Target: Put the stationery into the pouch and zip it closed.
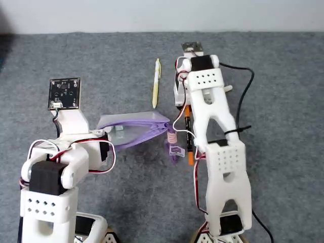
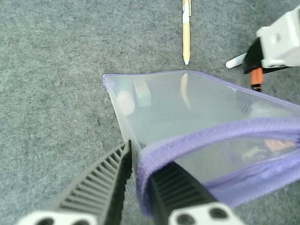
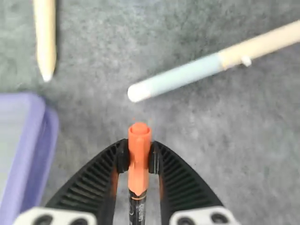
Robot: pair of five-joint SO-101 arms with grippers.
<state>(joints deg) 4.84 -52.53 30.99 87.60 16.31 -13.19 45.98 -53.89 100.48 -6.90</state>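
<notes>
Right wrist view: orange pen [image 3: 139,154] pinched between fingers [image 3: 91,185] (cap protruding).

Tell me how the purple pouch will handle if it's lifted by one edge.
Probably floppy: the pouch shows a thin see-through wall bowing where the left gripper pinches its purple rim. Likely light, since that one pinch seems to hold one end up.

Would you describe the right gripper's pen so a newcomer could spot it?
On the grey table find the purple pouch; the right gripper sits right of it. It grips the only orange-capped pen; the cream pen and pale blue pen lie loose.
</notes>
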